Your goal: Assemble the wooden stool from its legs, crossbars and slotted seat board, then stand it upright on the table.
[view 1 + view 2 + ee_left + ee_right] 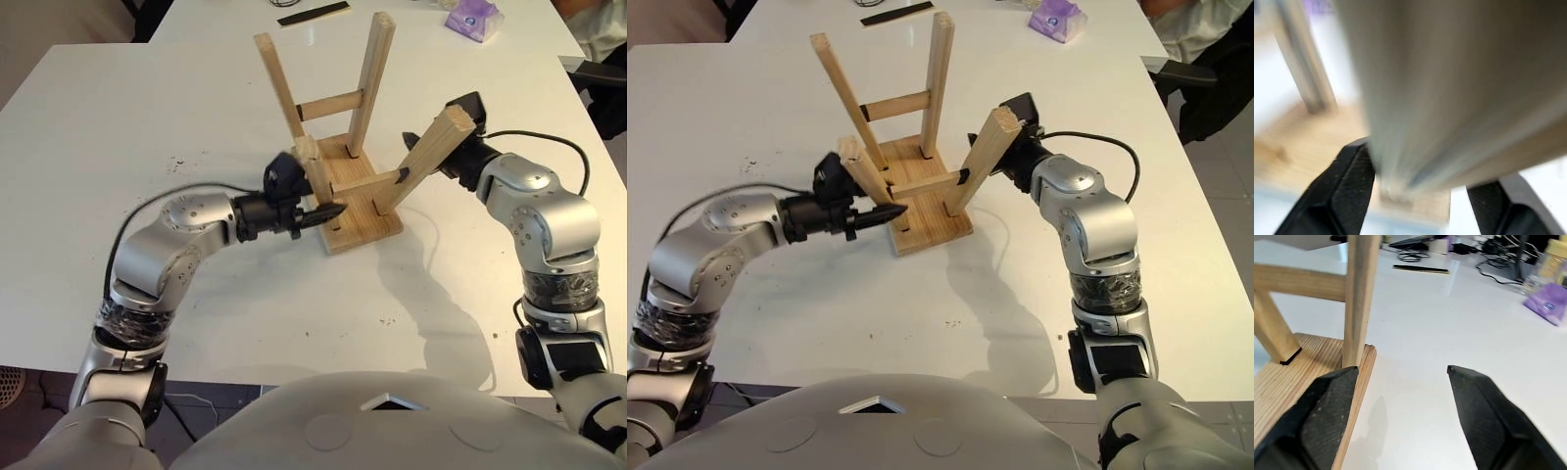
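The stool lies upside down, its slotted seat board (370, 231) flat on the white table. Two far legs (371, 78) stand upright, joined by a crossbar (329, 104). The near-left leg (315, 174) stands in its slot. My left gripper (329, 211) is shut on it low down, and this leg fills the gap between the fingers (1347, 191). The near-right leg (429, 159) leans out to the right, linked by the near crossbar (359, 183). My right gripper (1400, 369) is open just behind that leaning leg, one finger (1327, 406) beside the board's edge.
A purple packet (473, 18) and a black strip (313, 13) lie at the far edge of the table. A black cable (549, 137) loops over my right arm. Bare tabletop (147, 108) spreads to the left and in front of the stool.
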Controlling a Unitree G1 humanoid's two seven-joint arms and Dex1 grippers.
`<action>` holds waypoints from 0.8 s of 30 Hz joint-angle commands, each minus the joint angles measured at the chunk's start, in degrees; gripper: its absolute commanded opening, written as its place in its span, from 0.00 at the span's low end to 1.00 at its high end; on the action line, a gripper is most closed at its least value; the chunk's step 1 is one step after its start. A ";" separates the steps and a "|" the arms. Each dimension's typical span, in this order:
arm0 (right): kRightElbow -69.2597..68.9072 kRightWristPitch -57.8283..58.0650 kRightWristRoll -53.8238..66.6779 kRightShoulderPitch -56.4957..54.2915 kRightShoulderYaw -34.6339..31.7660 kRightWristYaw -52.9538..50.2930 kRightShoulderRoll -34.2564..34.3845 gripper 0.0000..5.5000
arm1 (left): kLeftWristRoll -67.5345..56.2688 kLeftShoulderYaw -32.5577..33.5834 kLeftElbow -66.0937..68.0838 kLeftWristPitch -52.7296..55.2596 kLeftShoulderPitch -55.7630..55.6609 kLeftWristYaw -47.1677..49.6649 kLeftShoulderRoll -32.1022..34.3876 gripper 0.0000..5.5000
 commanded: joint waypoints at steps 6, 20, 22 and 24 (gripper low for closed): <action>23.28 -31.01 -13.77 -1.46 2.18 8.63 -9.37 0.62 | -6.62 10.48 -5.57 -0.46 5.08 0.17 0.15 0.65; 12.06 -42.82 -15.75 15.78 8.01 44.25 -32.04 0.62 | 0.35 19.38 5.57 -20.39 19.79 -13.56 10.03 0.65; 7.33 -42.45 -13.63 18.17 8.10 47.07 -32.32 0.62 | 1.88 18.26 7.07 -21.22 17.21 -10.67 7.81 0.65; 3.95 -41.11 -12.35 19.11 8.29 48.34 -31.51 0.62 | 4.14 14.22 6.58 -23.78 14.02 -8.90 4.31 0.65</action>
